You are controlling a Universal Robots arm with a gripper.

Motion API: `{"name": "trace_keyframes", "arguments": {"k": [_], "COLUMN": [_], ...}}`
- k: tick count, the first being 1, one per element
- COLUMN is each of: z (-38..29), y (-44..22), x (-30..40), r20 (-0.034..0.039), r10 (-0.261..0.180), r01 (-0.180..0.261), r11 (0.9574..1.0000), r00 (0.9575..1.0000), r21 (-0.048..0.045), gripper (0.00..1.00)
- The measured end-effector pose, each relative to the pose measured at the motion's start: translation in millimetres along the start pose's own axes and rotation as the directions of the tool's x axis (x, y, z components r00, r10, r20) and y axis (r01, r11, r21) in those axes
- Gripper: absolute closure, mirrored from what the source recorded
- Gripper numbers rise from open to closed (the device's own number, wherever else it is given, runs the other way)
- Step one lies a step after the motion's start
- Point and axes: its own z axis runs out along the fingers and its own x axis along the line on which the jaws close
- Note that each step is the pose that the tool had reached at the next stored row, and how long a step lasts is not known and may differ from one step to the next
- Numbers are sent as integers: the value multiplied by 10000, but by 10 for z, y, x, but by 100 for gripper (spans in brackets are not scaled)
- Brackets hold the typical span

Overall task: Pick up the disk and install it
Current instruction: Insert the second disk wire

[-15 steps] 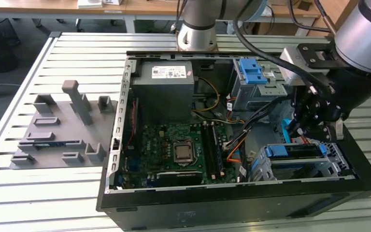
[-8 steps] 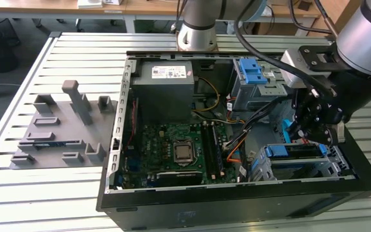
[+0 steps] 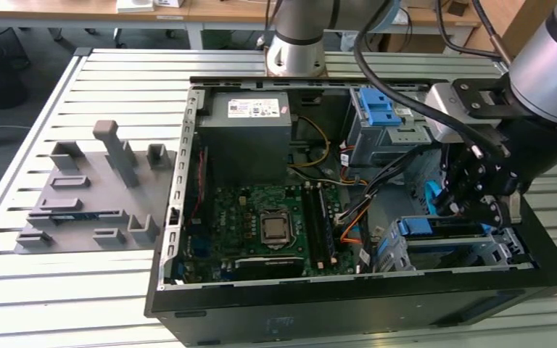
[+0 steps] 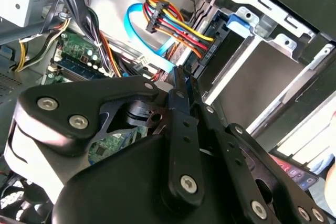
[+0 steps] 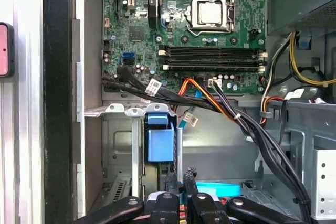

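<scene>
- The hand (image 3: 489, 197) hangs inside the open computer case (image 3: 356, 312), at the corner on the exterior view's right, just above the lower drive cage (image 3: 506, 250).
- Its black fingers (image 5: 173, 179) stand narrow, almost together, and something thin may be held between them.
- In the second wrist view the fingertips (image 4: 180, 80) point at the end of the cage, close to a bundle of red, yellow and black wires (image 4: 168, 17) and a light-blue flat cable (image 4: 137, 31).
- The disk (image 3: 419, 227) sits in a slot of the lower drive cage, its blue plastic end facing the middle of the case; the hand is just beside it, and whether they touch cannot be told.
- In the first wrist view the disk's blue end (image 5: 160, 142) stands upright in the metal cage, just ahead of the fingertips.
- The motherboard (image 3: 259, 217) lies flat in the case floor, with a processor in its socket (image 3: 275, 225).
- A grey power-supply box (image 3: 249, 119) fills the far corner of the case, and a second cage with a blue latch (image 3: 380, 109) stands beside it.
- A grey moulded fixture (image 3: 95, 196) rests on the slatted metal surface (image 3: 66, 290), right beside the case on the exterior view's left.
</scene>
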Motion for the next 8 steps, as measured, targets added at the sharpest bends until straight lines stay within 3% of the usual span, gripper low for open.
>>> {"name": "trace_keyframes", "arguments": {"k": [8], "z": [45], "y": [-19], "x": [34], "r20": [1], "r10": [32], "r01": [-32], "r11": [10000], "r00": [10000], "r21": [-2], "gripper": [84]}}
